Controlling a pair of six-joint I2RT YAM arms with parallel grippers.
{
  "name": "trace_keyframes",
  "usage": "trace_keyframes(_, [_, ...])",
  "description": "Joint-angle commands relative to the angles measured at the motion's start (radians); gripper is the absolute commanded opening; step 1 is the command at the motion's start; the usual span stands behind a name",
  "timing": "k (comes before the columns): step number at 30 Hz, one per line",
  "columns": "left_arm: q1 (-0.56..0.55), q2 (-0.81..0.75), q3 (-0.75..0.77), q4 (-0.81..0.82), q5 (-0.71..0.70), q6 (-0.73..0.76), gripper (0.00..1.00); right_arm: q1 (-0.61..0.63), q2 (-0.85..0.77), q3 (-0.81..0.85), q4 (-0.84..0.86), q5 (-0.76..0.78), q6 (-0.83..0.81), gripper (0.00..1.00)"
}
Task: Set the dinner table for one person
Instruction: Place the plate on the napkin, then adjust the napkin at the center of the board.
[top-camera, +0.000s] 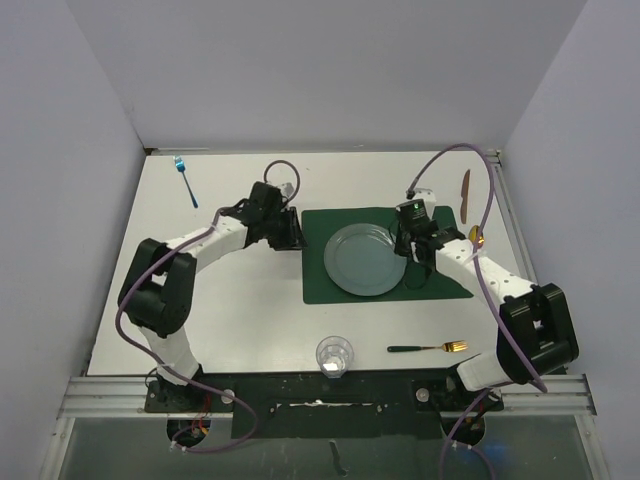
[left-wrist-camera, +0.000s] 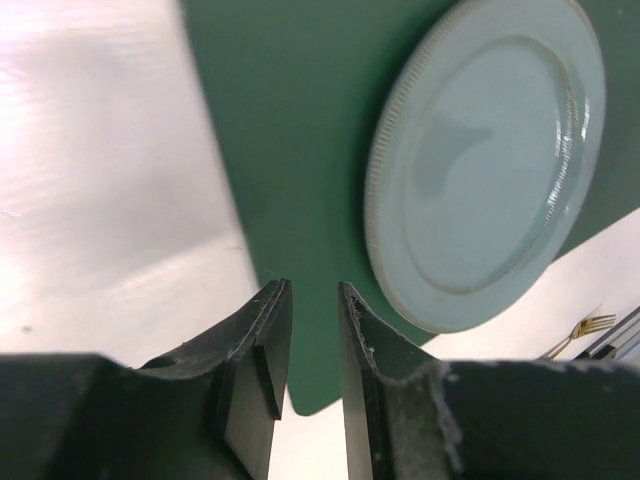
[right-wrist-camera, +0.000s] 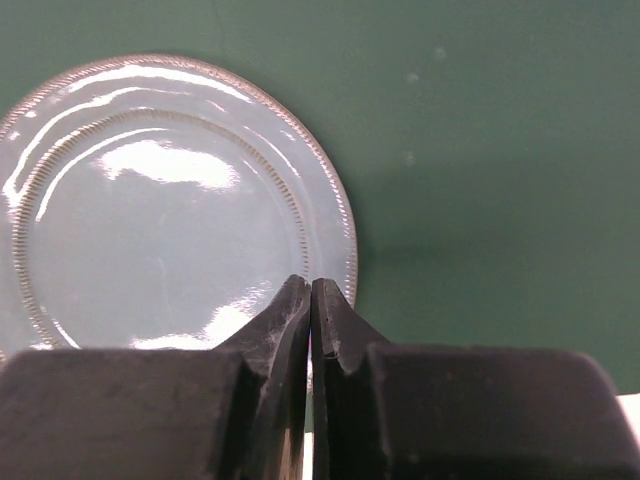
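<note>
The left gripper (top-camera: 290, 232) (left-wrist-camera: 312, 290) hangs with its fingers a little apart and nothing between them. Right under its tips is the left edge of the green mat (top-camera: 320, 280) (left-wrist-camera: 300, 120), and the plate (top-camera: 365, 259) (left-wrist-camera: 490, 160) lies ahead of it on that mat.

The right gripper (top-camera: 411, 260) (right-wrist-camera: 310, 285) has its fingers pressed together, empty. Its tips sit over the plate's (right-wrist-camera: 150, 220) right rim, with bare mat (right-wrist-camera: 480, 150) beside them.

The table (top-camera: 230, 320) lies below both grippers and spreads well out around them. A fork (top-camera: 428, 348) lies on it behind the right gripper, near the front edge, and a glass (top-camera: 335, 354) stands between the two arms' bases. Far off past the left gripper lies a blue utensil (top-camera: 184, 178). A brown utensil (top-camera: 465, 193) lies beyond the right one.
</note>
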Motion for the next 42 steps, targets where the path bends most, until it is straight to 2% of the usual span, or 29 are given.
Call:
trace_keyframes(1, [-0.079, -0.107, -0.012, -0.017, -0.142, -0.01, 0.24, -0.026, -0.036, -0.034, 0.043, 0.067, -0.002, 0.0])
trace_keyframes(8, [-0.167, -0.116, -0.039, -0.063, -0.28, -0.043, 0.23, -0.128, -0.026, -0.107, 0.065, 0.089, 0.016, 0.0])
trace_keyframes(20, [-0.228, 0.112, -0.008, -0.069, -0.377, -0.05, 0.2, -0.231, 0.056, -0.152, 0.117, 0.057, 0.018, 0.0])
trace_keyframes(28, [-0.239, 0.237, 0.061, -0.149, -0.459, -0.029, 0.17, -0.262, 0.16, -0.145, 0.171, -0.012, 0.013, 0.0])
trace_keyframes(35, [-0.235, 0.236, 0.095, -0.279, -0.585, -0.013, 0.1, -0.264, 0.248, -0.133, 0.199, -0.073, 0.011, 0.0])
trace_keyframes(42, [-0.206, 0.212, 0.09, -0.356, -0.642, -0.005, 0.05, -0.263, 0.323, -0.127, 0.228, -0.177, 0.009, 0.0])
